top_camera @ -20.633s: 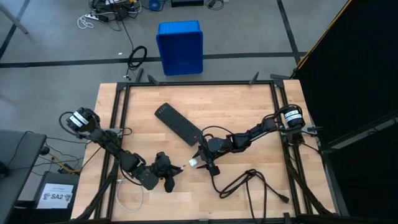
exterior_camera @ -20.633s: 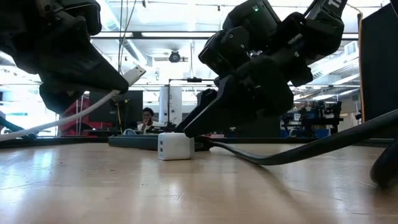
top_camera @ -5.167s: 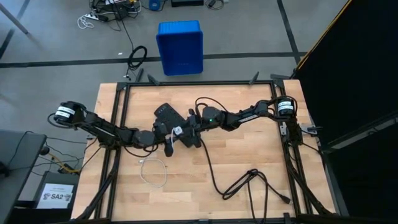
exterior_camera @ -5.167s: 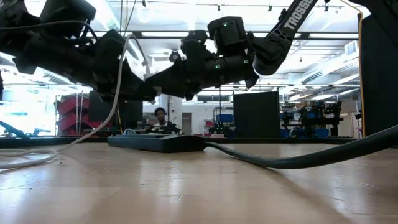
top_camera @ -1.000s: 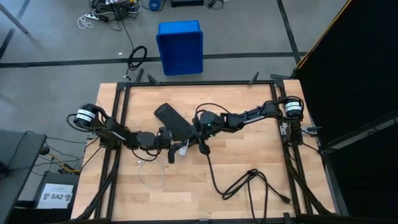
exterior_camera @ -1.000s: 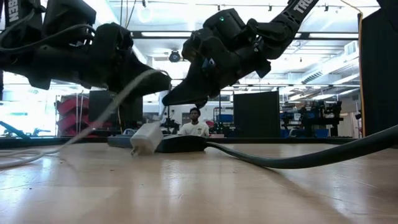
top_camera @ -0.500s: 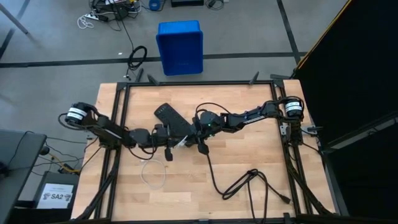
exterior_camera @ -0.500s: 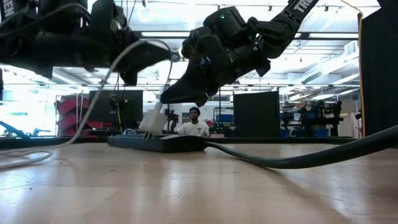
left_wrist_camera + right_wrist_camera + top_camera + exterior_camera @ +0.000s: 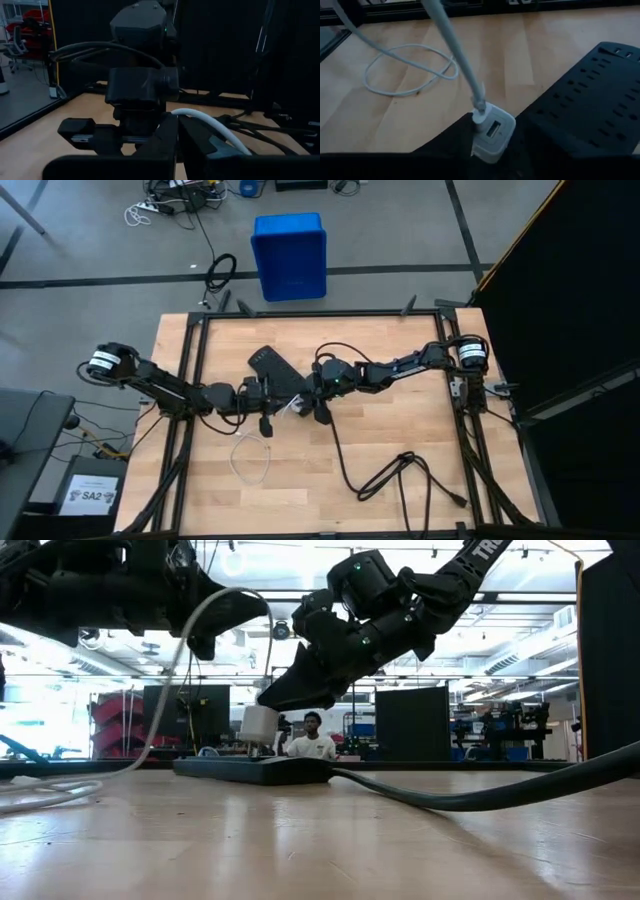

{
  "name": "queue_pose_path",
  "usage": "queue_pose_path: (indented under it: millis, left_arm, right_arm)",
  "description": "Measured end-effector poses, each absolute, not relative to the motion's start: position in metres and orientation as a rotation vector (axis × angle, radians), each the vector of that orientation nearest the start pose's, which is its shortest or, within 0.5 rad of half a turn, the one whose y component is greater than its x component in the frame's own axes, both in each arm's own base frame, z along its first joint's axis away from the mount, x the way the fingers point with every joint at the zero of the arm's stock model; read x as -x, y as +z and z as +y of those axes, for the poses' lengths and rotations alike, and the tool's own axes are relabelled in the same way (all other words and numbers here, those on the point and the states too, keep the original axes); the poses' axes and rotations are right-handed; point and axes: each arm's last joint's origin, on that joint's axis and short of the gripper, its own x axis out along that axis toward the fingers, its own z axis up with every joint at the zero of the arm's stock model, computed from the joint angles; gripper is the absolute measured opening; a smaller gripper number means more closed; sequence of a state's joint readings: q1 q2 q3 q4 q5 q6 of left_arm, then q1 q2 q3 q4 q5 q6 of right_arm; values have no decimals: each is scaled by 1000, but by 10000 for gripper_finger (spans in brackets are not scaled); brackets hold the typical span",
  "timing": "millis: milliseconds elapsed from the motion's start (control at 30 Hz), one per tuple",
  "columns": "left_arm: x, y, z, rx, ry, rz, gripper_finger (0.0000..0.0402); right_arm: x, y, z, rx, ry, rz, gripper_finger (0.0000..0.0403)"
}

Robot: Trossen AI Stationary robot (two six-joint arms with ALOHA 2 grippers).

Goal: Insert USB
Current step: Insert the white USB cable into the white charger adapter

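Observation:
The USB is a thin white cable (image 9: 190, 650) plugged into a small white cube charger (image 9: 492, 131). The charger stands upright over the near end of the long black power strip (image 9: 280, 375); I cannot tell whether it rests on the strip. My right gripper (image 9: 492, 146) is open, with one finger on each side of the charger, and I cannot tell whether they touch it. My left gripper (image 9: 235, 608) is shut on the cable, above and left of the charger. The rest of the cable lies in a loop (image 9: 250, 460) on the table. My left gripper pinches the white cable (image 9: 197, 116) between its two shut fingers, a short way back from the plugged end. The fingers point level, from the table's left side. From them the cable arches over and down to the charger (image 9: 258, 725), and its other side hangs slack to the table.
A thick black cord (image 9: 400, 475) runs from the power strip (image 9: 255, 768) and curls over the table's near right part. A blue bin (image 9: 290, 255) stands on the floor beyond the far edge. People show in the room behind.
My left gripper has risen and moved toward the table's far edge with the cable. The charger, which lay on the table beside the strip, has been lifted by my right gripper and now stands upright over the strip's near end, under my right gripper.

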State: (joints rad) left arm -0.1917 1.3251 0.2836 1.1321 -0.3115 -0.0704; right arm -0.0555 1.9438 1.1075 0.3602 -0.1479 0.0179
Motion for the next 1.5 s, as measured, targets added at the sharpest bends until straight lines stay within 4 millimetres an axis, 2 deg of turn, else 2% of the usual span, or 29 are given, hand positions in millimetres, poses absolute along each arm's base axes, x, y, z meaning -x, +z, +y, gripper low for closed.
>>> queue_pose_path:
  millis: [233,467,600,967,1233,1500]
  left_arm:
    - [-226,191,-35,78,118,-103,0]
    - [-235,201,-36,32,122,-111,0]
    - [-239,203,-37,25,124,-81,0]
    - [-240,203,-37,22,123,-70,0]
    - [-240,202,-37,21,118,-67,0]
    - [-240,203,-37,23,118,-71,0]
  right_arm:
    - [-411,164,-9,-78,82,473,214]
    - [-411,164,-2,-76,93,470,248]
    - [-411,164,0,-80,106,472,254]
    - [-409,164,6,-139,299,484,257]
    - [-403,153,5,-132,266,608,267]
    - [-403,152,3,-113,223,627,263]
